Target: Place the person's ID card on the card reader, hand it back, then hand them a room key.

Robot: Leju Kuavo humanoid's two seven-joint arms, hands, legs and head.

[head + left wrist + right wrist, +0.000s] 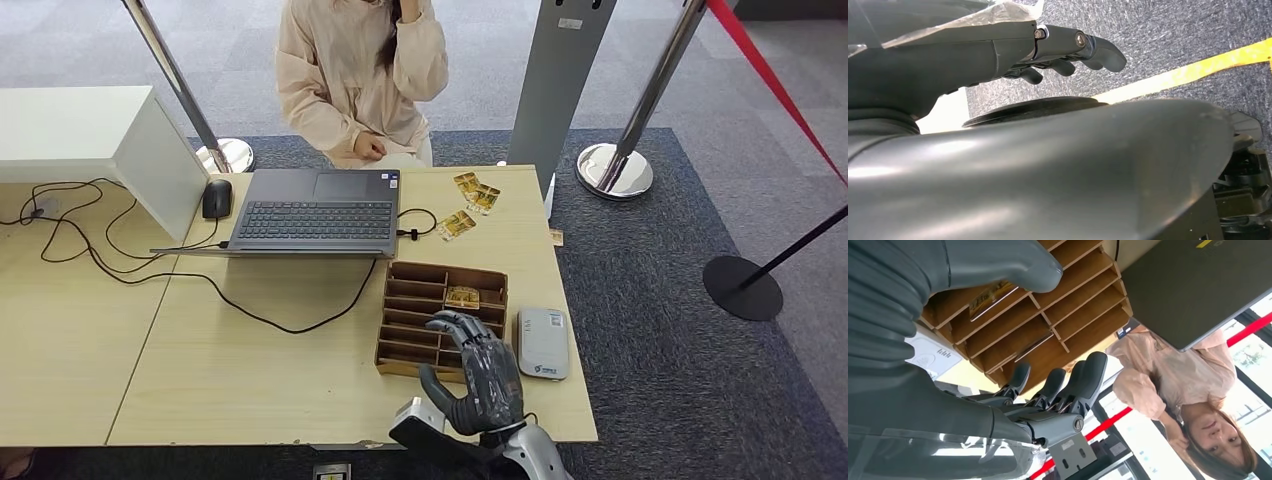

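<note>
My right hand (475, 375) hovers open over the near side of the wooden slotted card organizer (440, 315), fingers spread, holding nothing. In one far slot lies a yellow patterned card (462, 297). The white card reader (543, 343) lies just right of the organizer with nothing on it. Three similar yellow cards (470, 205) lie on the table's far side, near the seated person (360, 70). From the right wrist, the hand (1048, 395) has its thumb and fingers apart in front of the organizer (1073, 305) and its card (990, 295). My left hand (1073, 50) hangs empty above the carpet.
An open laptop (315, 210) with a trailing cable sits behind the organizer, a mouse (216, 198) to its left. A white box (90, 140) stands at the far left. Stanchion posts (615, 170) and a red belt stand beyond the table's right edge.
</note>
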